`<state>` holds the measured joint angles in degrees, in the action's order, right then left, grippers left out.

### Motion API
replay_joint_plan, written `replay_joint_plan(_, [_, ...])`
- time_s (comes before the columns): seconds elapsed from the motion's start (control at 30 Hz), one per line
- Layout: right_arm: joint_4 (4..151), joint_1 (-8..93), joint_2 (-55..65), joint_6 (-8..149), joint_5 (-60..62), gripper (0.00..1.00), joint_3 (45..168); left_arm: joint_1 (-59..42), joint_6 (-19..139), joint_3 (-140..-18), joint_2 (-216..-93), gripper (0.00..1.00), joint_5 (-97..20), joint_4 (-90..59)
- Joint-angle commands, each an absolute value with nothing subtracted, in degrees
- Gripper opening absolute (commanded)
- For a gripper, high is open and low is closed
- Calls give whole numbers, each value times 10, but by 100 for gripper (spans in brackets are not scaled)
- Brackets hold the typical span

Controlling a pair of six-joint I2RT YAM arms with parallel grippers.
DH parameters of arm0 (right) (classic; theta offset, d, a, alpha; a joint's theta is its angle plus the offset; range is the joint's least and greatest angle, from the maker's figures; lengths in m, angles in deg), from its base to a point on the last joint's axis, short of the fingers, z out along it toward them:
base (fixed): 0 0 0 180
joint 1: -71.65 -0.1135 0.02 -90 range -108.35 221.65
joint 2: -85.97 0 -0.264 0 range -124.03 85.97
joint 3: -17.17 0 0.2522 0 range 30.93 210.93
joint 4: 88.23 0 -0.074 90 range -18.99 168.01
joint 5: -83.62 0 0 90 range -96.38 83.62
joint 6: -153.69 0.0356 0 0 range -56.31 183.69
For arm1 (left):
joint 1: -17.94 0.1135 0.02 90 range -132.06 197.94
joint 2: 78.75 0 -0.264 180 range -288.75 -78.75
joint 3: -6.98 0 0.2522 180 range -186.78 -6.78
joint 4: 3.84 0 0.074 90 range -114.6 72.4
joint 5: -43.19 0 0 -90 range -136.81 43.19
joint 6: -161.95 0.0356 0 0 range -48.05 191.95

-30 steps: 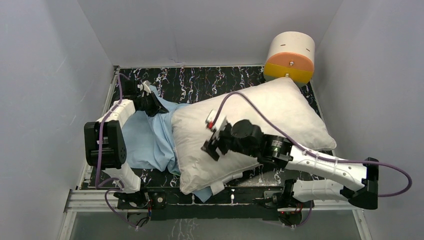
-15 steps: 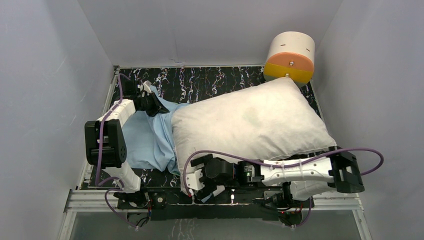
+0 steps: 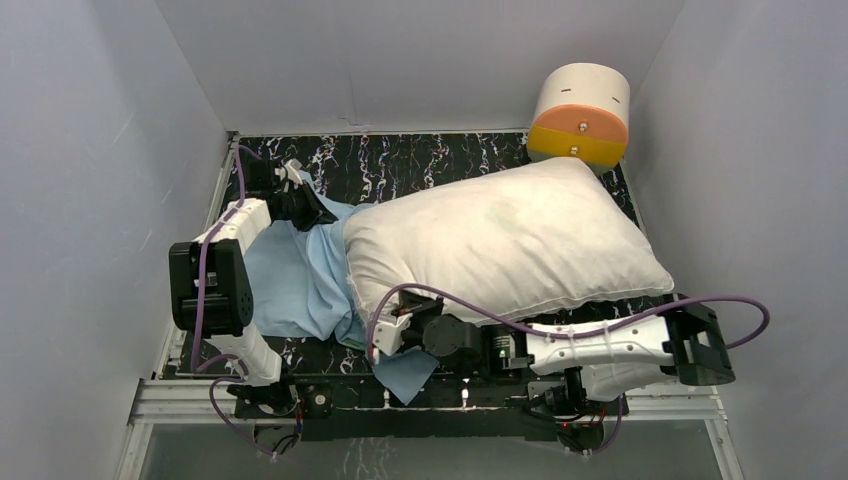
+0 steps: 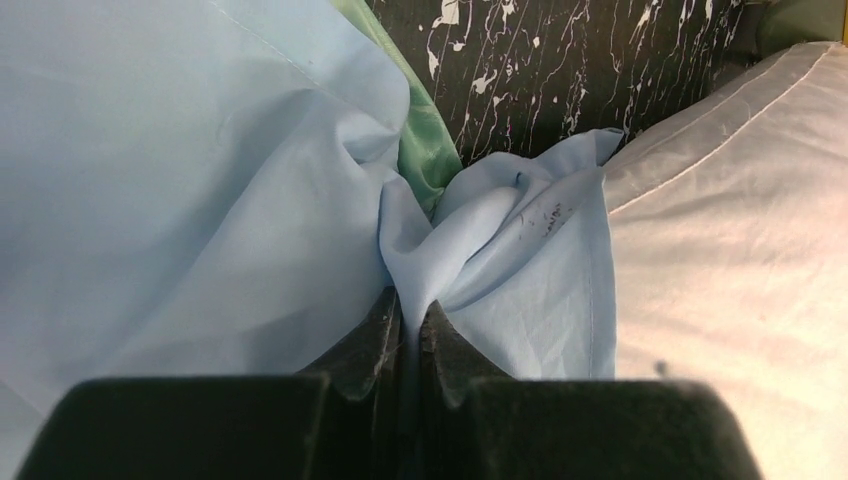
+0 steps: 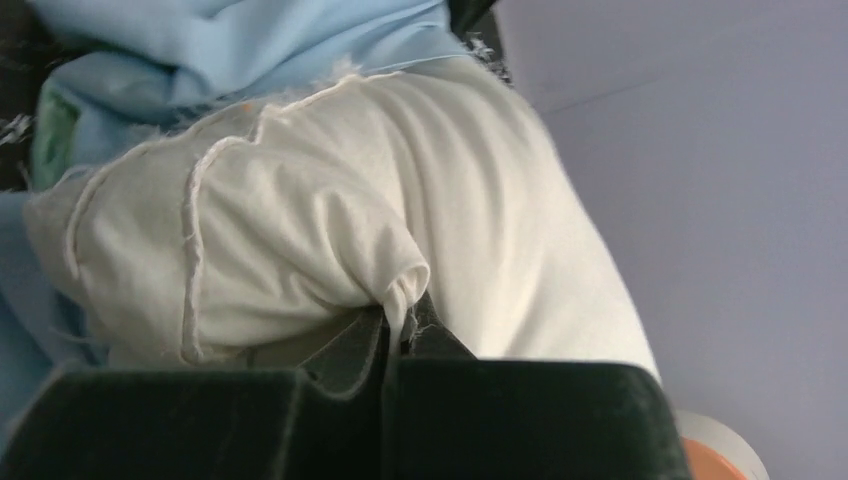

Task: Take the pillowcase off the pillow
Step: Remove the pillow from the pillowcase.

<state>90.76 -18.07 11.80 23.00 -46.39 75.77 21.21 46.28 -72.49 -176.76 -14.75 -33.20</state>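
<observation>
The plump white pillow lies across the black marbled table. The light blue pillowcase is bunched over its left end, with a corner sticking out at the near edge. My left gripper is shut on a fold of the pillowcase at the far left; a strip of its green satin face shows there. My right gripper is low at the pillow's near left corner, shut on a pinch of the white pillow fabric.
A round cream-and-orange drum stands at the back right, touching the pillow's far corner. Grey walls close in on both sides and behind. Black marbled table shows behind the pillow.
My right arm turned and dipped a little at the pillow's near left corner and its jaws closed on the pillow fabric. The pillow's near corner lifted. The left arm held still.
</observation>
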Motion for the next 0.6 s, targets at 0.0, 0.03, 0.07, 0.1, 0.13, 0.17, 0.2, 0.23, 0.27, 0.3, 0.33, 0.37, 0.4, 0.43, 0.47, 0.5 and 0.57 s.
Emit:
replay_joint_plan(0.0, [1010, -170, 213, 219, -613, 0, 821, 234, 467, -718, -1733, 0, -217, -342])
replay_joint_plan(0.03, [1024, -170, 227, 217, -623, 0, 820, 237, 467, -717, -1729, 0, -218, -339])
replay_joint_plan(0.07, [1041, -170, 240, 213, -631, 0, 818, 239, 467, -717, -1726, 0, -220, -336])
replay_joint_plan(0.1, [1061, -170, 253, 212, -636, 0, 814, 242, 467, -718, -1724, 0, -224, -335])
replay_joint_plan(0.13, [1077, -170, 264, 213, -637, 0, 811, 244, 467, -719, -1724, 0, -225, -335])
replay_joint_plan(0.17, [1097, -169, 277, 213, -640, 0, 810, 246, 467, -721, -1725, 0, -225, -336])
replay_joint_plan(0.2, [1112, -169, 282, 212, -646, 0, 810, 248, 468, -722, -1726, 0, -224, -337])
replay_joint_plan(0.23, [1122, -169, 285, 212, -653, 0, 812, 248, 469, -723, -1729, 0, -222, -339])
replay_joint_plan(0.27, [1133, -168, 286, 208, -659, 0, 815, 249, 469, -724, -1731, 0, -220, -340])
replay_joint_plan(0.3, [1150, -168, 285, 199, -668, 0, 817, 249, 469, -724, -1733, 0, -218, -340])
replay_joint_plan(0.33, [1168, -166, 283, 187, -674, 0, 817, 249, 468, -725, -1735, 0, -215, -340])
replay_joint_plan(0.37, [1192, -166, 280, 174, -681, 0, 818, 249, 467, -725, -1735, 0, -214, -339])
replay_joint_plan(0.4, [1216, -166, 279, 162, -686, 0, 817, 249, 466, -725, -1735, 0, -216, -339])
replay_joint_plan(0.43, [1235, -165, 278, 150, -687, 0, 816, 249, 466, -725, -1734, 0, -219, -340])
replay_joint_plan(0.47, [1250, -165, 277, 139, -688, 0, 816, 250, 466, -724, -1733, 0, -224, -341])
replay_joint_plan(0.5, [1258, -164, 276, 130, -689, 0, 818, 250, 466, -725, -1732, 0, -231, -343])
replay_joint_plan(0.57, [1275, -163, 276, 120, -695, 0, 822, 253, 465, -725, -1728, 0, -251, -348])
